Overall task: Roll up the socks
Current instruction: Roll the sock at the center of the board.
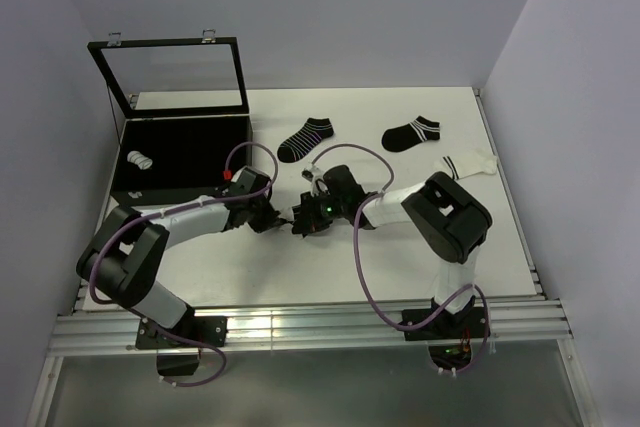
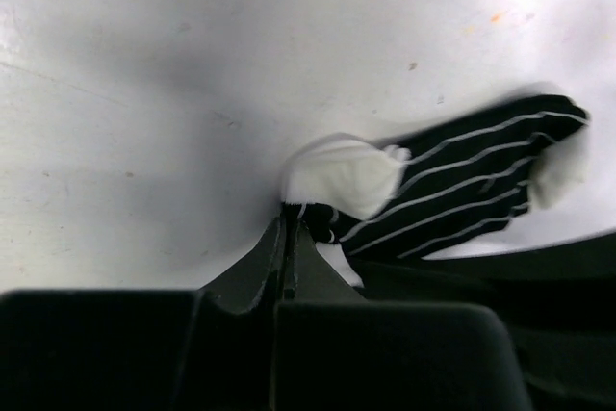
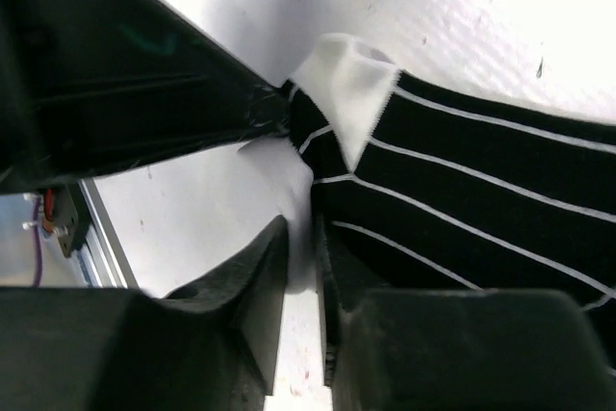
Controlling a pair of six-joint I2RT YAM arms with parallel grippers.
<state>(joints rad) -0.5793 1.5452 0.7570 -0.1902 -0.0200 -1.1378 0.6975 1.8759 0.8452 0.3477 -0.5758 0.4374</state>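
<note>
While we are working at the middle of the worktop [image 1: 400, 247], our left tool [image 2: 289, 238] is pinching, jaws closed, the edge of the black white-striped sock [image 2: 462, 190] right beside its white end. From that pinch the sock is stretching flat, its long axis running away from the left tool toward the right arm's side. Our right tool [image 3: 300, 267] is sitting just beside the pinched end, jaws narrowly parted, with part of the sock lying between them. We are judging that the right tool, being nearer the free length, is the one placed to start the roll along that axis.
</note>
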